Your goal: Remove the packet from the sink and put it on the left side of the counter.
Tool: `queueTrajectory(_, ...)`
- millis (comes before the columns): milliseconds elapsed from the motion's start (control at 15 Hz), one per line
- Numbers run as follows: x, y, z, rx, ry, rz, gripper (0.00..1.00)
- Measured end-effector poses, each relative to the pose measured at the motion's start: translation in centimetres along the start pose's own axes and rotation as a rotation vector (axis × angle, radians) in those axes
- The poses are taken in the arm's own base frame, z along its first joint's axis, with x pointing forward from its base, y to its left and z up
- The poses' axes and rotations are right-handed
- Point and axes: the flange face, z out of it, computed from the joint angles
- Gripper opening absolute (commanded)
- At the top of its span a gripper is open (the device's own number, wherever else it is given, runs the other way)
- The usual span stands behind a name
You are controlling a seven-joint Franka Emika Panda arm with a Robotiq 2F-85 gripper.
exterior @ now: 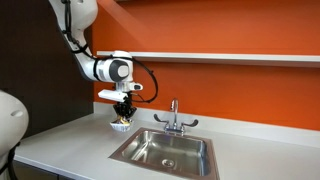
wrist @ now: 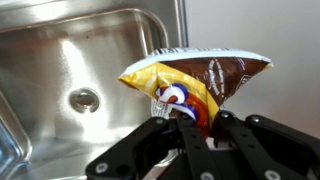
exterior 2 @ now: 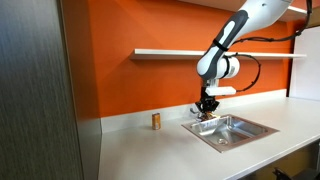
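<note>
In the wrist view, the sink point(wrist: 60, 50) is seen to the left of the fingers point(wrist: 163, 132), and its round drain point(wrist: 85, 98) is set in the steel floor. The gripper point(wrist: 190, 122) is closed narrowly on the packet point(wrist: 200, 75). The lower part of the packet is pinched between the two fingers, and its yellow, brown and silver body is held beyond the fingertips, a little tilted. To the right of the fingers, the light-grey counter point(wrist: 270, 30) is seen.

In an exterior view, a small orange-gold can point(exterior 2: 156, 120) is placed upright on the counter, well to the left of the fingers and near the orange wall point(exterior 2: 130, 80). In both exterior views, the packet is held in the air, clear of the surface, about over the sink's rim at the corner. It cannot be told exactly if it is over the basin or over the counter. In the first exterior view, to the right of the fingers, the chrome faucet point(exterior: 173, 115) is seen behind the basin.
</note>
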Motion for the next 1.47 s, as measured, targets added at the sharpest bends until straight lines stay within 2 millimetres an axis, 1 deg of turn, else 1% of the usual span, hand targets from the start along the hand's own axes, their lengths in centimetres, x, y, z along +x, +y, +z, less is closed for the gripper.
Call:
queueTrajectory(200,-1.4,-5.2,-0.5,0.018,-0.045,-0.113,0.04)
queueTrajectory(400,-2.8,-10.0,-0.2,0.044,-0.074,-0.223,0.04)
queueTrajectory(600,-4.0,-13.6,0.8,0.072,-0.101,-0.313,0.04)
queueTrajectory(733,-4.5,-15.1,2.0,0.085,-0.126,-0.359,0.04)
queueTrajectory(867,-4.7,-16.1,3.5,0.092,-0.147,-0.396,0.04)
queueTrajectory(1067,-4.5,-16.9,5.9,0.098,-0.169,-0.425,0.04)
queueTrajectory(1267,-3.9,-17.3,7.9,0.105,-0.183,-0.436,0.04)
queueTrajectory(1333,-3.8,-17.5,8.3,0.106,-0.187,-0.437,0.28)
queueTrajectory(1400,-3.6,-17.6,8.7,0.108,-0.190,-0.438,0.44)
queueTrajectory(1467,-3.4,-17.7,9.1,0.109,-0.193,-0.437,0.49)
